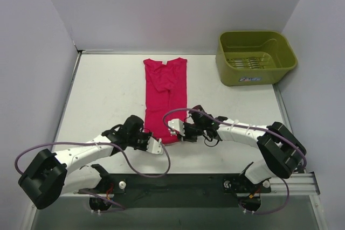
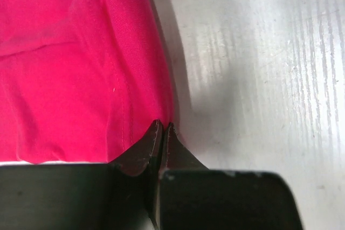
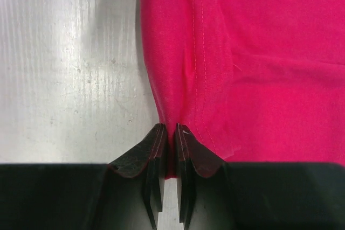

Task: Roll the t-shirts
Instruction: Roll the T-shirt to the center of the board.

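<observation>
1. Plainly, the magenta-red soft fabric t-shirt (image 1: 164, 92) lies as a long narrow strip down the middle of the overhead view on the pale grey counter (image 1: 108, 95). Its neck end points to the top of the frame and its lower end sits just above centre-bottom, where both arms meet it.
2. The left pincer (image 2: 163, 125) has its tips pressed together with no gap. They sit right at the cloth's right-hand edge in the left wrist view and seem to nip only the very margin (how much fabric is caught I cannot tell).
3. The right pincer (image 3: 170, 127) is closed to a thin slit. A sliver of red shows between its tips at bottom centre of the right wrist view, so it has hold of the hem corner.
4. Risk: the left grip looks shallow. If the roll starts with a pull, that corner could slip free and the roll would run crooked.
5. Risk: uneven travel of the two arms would twist the strip and give a cone instead of a cylinder.
6. Risk: lifting too high could unfold the layered sides.
7. The olive-green plastic tub (image 1: 242, 76) stands well apart at upper right, so it is no obstacle.
</observation>
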You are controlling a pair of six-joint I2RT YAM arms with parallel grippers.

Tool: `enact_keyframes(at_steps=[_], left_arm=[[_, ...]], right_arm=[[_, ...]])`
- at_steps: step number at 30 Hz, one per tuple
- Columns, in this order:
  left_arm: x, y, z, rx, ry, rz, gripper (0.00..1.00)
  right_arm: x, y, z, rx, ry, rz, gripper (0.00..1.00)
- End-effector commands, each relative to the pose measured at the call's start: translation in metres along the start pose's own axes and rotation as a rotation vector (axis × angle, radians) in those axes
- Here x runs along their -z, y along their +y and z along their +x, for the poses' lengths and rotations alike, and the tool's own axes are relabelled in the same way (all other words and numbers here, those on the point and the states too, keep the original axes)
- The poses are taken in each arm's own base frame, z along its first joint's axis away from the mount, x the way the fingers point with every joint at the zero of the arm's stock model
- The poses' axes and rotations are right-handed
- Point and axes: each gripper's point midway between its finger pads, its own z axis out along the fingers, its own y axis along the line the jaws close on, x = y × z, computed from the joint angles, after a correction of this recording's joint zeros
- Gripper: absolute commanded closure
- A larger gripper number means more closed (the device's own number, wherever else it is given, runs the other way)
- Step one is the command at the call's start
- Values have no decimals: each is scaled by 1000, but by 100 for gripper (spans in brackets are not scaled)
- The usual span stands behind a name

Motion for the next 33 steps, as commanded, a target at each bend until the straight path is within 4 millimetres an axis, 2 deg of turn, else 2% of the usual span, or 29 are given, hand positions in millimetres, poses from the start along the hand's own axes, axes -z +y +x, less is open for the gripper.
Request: enact_keyframes(at_steps=[1,6,9,11,12,14,15,16,17,19,21,25,26,27,29,30,31,33], left_arm=[[20,-18,-6,183,-12,189,100],[35,-21,-24,237,-43,308,100],[42,-27,-28,309,-48,391,100],[45,-16,-30,354,-59,401,100],[49,-17,-35,388,-72,433,100],[53,-4,-42,412,-96,457,100],[60,-11,-44,459,-100,510,100],[60,-4,-47,470,-107,528,100],[65,-10,-48,504,-104,567,100],[66,-9,-48,538,-115,600,100],[67,-5,-45,567,-116,610,100],[59,-4,-37,622,-110,674,100],[59,-3,-38,651,-119,693,100],[58,8,-38,667,-135,683,100],[54,15,-31,758,-132,724,100],[52,28,-32,764,-152,717,100],[45,28,-26,809,-143,749,100],[45,37,-22,873,-153,768,100]], right_arm=[[13,17,-9,-193,-9,-167,87],[24,29,-20,-350,-16,-274,90],[29,34,-29,-429,-31,-318,91],[30,35,-33,-511,-45,-354,91],[31,34,-35,-539,-45,-368,91],[32,33,-34,-603,-42,-386,91],[35,33,-37,-613,-50,-397,91],[36,31,-38,-619,-55,-397,92],[36,33,-37,-634,-46,-411,92],[38,29,-41,-655,-53,-433,92],[39,26,-36,-718,-49,-459,93],[38,6,-39,-777,-75,-477,93],[36,7,-36,-817,-61,-506,93],[37,5,-35,-805,-64,-518,93],[35,1,-35,-846,-52,-563,93],[35,-2,-35,-859,-55,-573,93],[34,-5,-35,-865,-58,-578,93],[32,-10,-35,-898,-58,-604,93]])
